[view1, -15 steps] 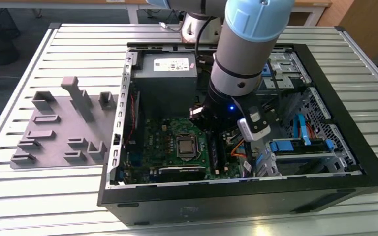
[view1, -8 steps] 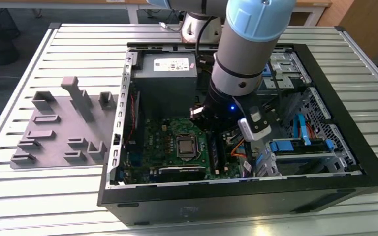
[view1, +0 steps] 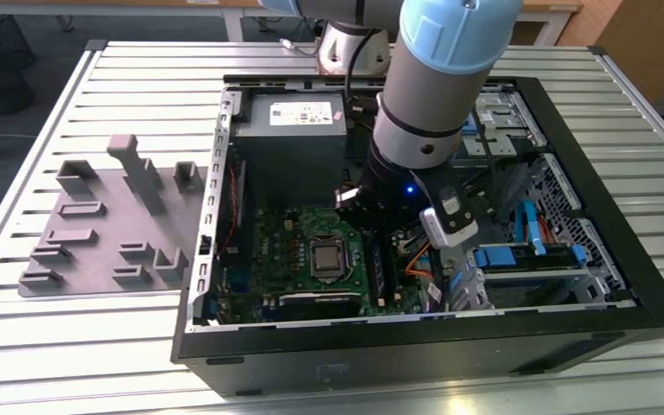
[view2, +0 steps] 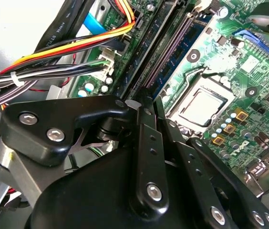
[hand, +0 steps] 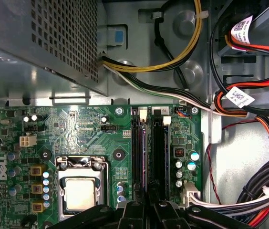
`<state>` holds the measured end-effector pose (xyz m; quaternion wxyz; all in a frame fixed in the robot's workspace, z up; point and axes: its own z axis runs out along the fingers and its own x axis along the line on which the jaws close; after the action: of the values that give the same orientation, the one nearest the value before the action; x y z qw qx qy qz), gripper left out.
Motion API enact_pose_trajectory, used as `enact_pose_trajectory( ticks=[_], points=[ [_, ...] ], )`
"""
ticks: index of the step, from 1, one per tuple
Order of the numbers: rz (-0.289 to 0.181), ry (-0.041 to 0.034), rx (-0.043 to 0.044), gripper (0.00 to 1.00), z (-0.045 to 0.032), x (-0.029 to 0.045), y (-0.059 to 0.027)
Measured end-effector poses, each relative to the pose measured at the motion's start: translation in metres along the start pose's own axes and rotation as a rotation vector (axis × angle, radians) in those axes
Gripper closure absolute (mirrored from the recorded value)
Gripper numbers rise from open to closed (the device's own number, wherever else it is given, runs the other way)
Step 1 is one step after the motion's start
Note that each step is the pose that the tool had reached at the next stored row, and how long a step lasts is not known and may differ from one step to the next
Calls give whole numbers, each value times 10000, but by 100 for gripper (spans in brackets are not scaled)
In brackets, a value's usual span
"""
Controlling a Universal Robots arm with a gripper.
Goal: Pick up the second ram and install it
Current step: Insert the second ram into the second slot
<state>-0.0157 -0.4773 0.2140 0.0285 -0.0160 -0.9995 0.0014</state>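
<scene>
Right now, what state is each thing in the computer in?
Computer case: open, side panel off.
Processor: uncovered, in its socket.
Ram stick: standing upright in a motherboard slot.
Gripper: low over the ram slots.

In the exterior view the tool is covering the upper ends of the motherboard's (view1: 297, 251) memory slots beneath it. In both wrist views the tool's (hand: 146, 210) black linkage is blocking the near ends of the slots (hand: 146, 152), so whether the tool's fingertips are gripping a ram stick there cannot be told.
</scene>
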Motion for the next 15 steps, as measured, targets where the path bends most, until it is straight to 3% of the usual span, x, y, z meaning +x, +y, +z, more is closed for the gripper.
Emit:
enact_pose_trajectory(
  ticks=[15],
  points=[
    [-75, -1, 26, 86, 16, -2, 0]
  ],
)
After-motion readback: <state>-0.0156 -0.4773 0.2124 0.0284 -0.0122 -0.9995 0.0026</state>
